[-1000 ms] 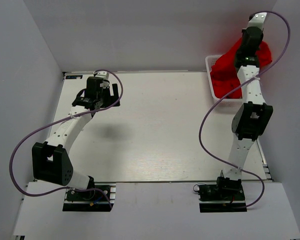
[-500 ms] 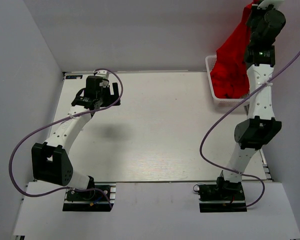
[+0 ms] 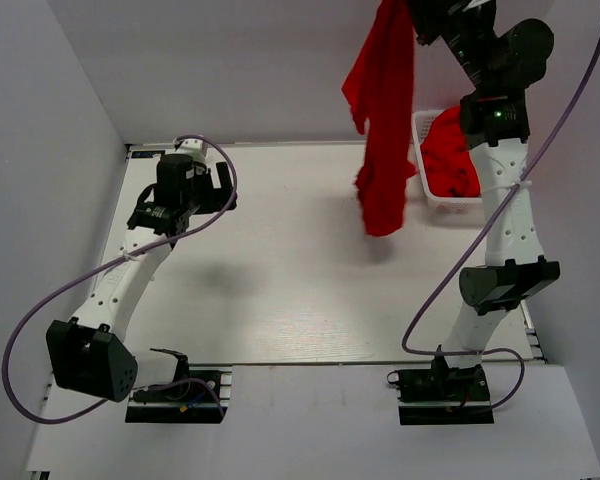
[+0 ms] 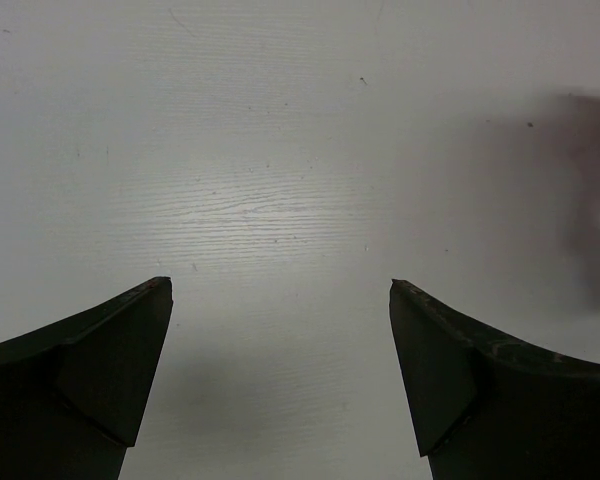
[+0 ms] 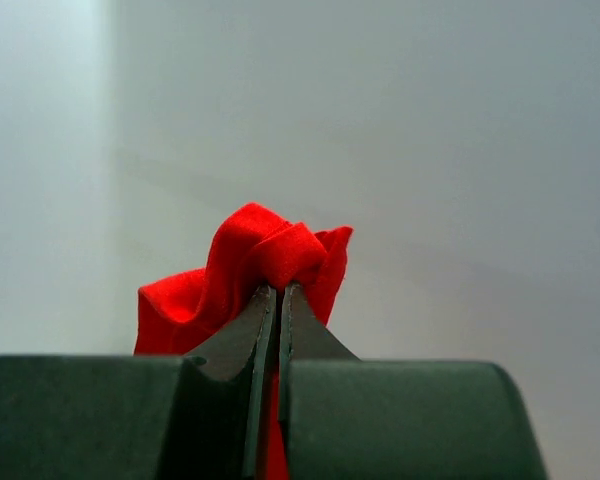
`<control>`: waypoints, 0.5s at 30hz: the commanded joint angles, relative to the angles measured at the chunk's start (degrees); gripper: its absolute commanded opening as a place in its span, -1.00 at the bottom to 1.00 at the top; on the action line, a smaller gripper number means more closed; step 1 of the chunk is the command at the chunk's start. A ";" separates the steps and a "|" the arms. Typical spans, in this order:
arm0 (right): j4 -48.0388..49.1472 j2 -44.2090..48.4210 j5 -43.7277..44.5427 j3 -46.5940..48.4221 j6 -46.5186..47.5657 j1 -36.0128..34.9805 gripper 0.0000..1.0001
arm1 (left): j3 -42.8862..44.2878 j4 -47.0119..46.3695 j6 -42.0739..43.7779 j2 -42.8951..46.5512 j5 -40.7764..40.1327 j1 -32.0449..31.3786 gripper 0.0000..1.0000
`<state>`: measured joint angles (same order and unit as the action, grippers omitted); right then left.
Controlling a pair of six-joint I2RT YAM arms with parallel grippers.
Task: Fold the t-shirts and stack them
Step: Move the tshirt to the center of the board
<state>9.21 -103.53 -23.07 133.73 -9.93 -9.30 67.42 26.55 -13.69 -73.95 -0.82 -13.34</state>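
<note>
Barely begun: the right gripper (image 5: 278, 290), pinched shut on one red t-shirt (image 3: 383, 110), dangles it high above the table (image 3: 280, 290), beside the white basket (image 3: 421, 140) (more red shirts (image 3: 450, 165) inside). Meanwhile the left gripper (image 4: 280, 300) hovers wide open and empty. Nothing is folded or stacked yet.

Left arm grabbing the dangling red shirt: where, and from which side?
Probably the lower end of the t-shirt, approached from the left arm's side by the open left tool. It hangs as a bunched strip from the shut right tool, so only that end dangles free over the table.
</note>
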 commanded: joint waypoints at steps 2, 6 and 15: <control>14.16 0.61 -11.47 1.97 -10.45 -4.49 -1.00 | -0.45 1.40 -1.42 4.86 -1.36 0.16 0.98; 14.09 0.69 -11.12 -0.93 -8.00 -7.48 -1.00 | 0.17 4.73 -3.35 7.41 -5.32 0.16 0.98; 9.07 11.84 -11.15 -34.90 -10.20 -8.98 -1.00 | 1.76 13.88 -11.26 11.55 -14.38 0.68 0.98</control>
<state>18.28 -97.21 -36.18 110.06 -19.46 -18.76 67.77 36.60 -21.10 -64.55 -11.00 -13.32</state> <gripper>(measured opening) 0.023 0.992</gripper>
